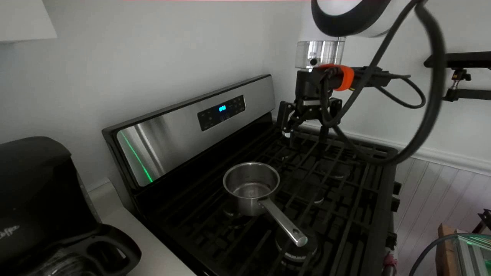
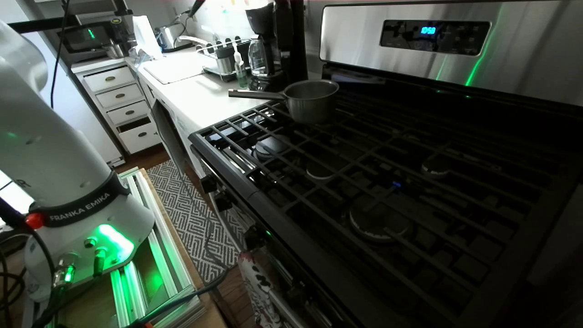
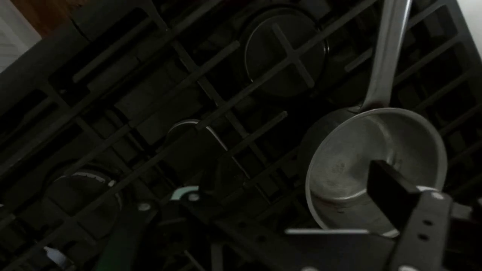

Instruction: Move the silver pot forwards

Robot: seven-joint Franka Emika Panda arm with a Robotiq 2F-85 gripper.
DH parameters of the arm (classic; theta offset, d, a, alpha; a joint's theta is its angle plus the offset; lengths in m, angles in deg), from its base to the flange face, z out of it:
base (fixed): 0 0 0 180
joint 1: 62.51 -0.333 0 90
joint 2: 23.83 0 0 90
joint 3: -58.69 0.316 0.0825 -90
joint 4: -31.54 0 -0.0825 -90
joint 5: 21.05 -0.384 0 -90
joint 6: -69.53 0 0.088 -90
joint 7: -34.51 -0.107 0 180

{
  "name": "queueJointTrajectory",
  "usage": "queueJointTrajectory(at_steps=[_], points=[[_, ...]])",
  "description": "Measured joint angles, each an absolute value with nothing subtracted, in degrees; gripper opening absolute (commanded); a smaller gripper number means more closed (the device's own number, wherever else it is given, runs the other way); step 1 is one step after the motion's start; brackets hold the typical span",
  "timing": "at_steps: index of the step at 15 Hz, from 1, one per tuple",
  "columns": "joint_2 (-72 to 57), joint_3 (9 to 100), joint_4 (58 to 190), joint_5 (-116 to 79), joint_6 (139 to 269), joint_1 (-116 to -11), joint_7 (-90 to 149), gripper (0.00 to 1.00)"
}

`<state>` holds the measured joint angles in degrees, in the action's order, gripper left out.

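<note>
The silver pot (image 1: 251, 191) stands upright on the stove's black grates, near the back panel. In an exterior view it sits at the stove's end by the counter (image 2: 312, 105). Its long metal handle (image 1: 285, 222) points toward the stove's front. My gripper (image 1: 306, 138) points down above the grates, to the right of the pot in that view and apart from it. The fingers are spread and hold nothing. In the wrist view the pot (image 3: 346, 165) lies at the right, and one finger of my gripper (image 3: 297, 174) covers part of it. The other finger is very dark.
The stove's back panel (image 1: 168, 138) rises behind the pot. A black coffee maker (image 1: 34, 199) stands on the counter beside the stove and also shows in an exterior view (image 2: 268, 50). A wall is at the stove's far side. A cable (image 1: 433, 96) loops from the arm.
</note>
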<state>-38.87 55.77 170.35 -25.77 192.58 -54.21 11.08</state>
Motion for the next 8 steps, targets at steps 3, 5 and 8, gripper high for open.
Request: queueJointTrajectory(at_steps=[3,5,8], points=[[-33.9,55.8,170.5,-26.2,196.8,-54.3,9.0,1.00],[-30.8,55.8,170.5,-27.5,199.4,-54.4,8.6,1.00],[-27.2,55.8,169.9,-30.6,202.5,-54.7,8.5,1.00]])
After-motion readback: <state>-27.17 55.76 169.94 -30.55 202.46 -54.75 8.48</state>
